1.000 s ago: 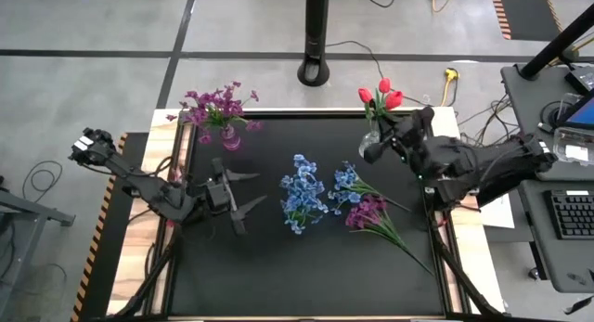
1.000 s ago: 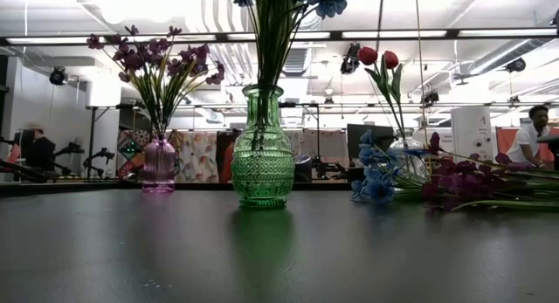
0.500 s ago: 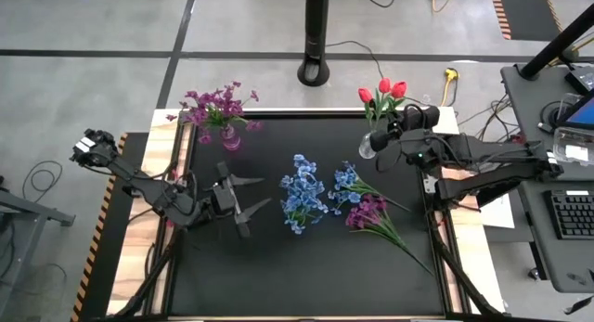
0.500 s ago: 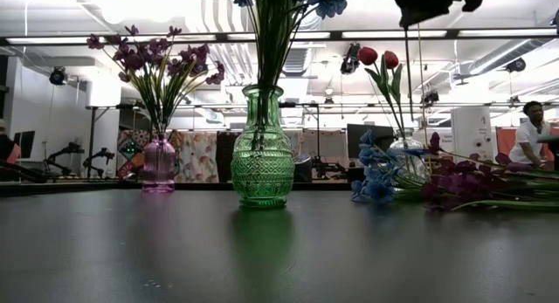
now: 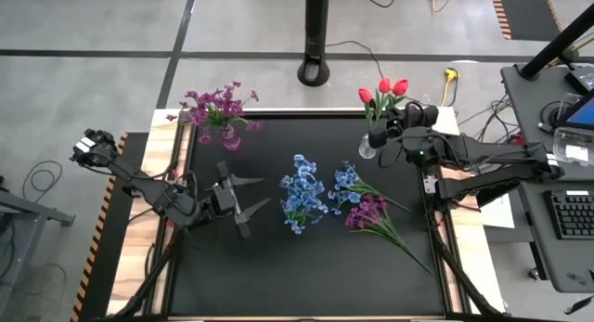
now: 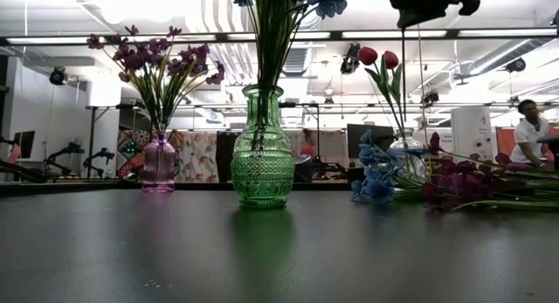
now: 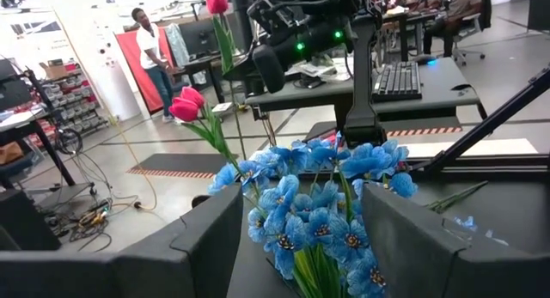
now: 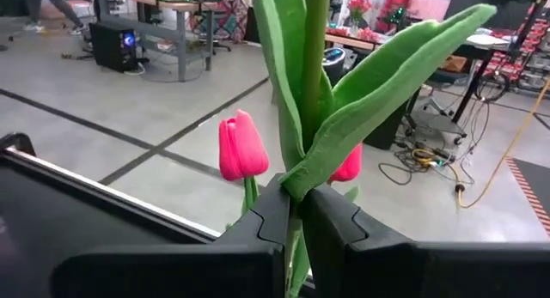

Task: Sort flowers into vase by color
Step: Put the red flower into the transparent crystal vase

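Observation:
My right gripper (image 5: 390, 136) is shut on a red tulip's stem over the clear vase (image 5: 368, 148) at the table's far right. Two red tulips (image 8: 241, 145) stand in that vase behind the held stem. My left gripper (image 5: 256, 192) waits open, left of the green vase (image 6: 262, 150), which holds blue blossoms (image 5: 302, 197). A purple vase (image 5: 229, 137) at the far left holds purple flowers. A loose blue flower (image 5: 347, 181) and purple flowers (image 5: 367, 212) lie flat on the table. My right gripper pinches the tulip's green stem (image 8: 296, 188) where the leaves branch off, between its two fingers. The fingers come level from the table's right and lie across the stem. The stem stands upright, running down (image 6: 418, 85) toward the clear vase; whether its end is inside does not show.
Green stems (image 5: 408, 243) of the loose flowers trail toward the near right corner. The mat's near edge is bare. A black post (image 5: 316, 44) stands beyond the far edge. A person (image 6: 527, 133) is in the room behind.
My right gripper came down over the clear vase with the tulip, its arm stretching out lower toward the table's left, then held still. My left gripper slid a little toward the green vase.

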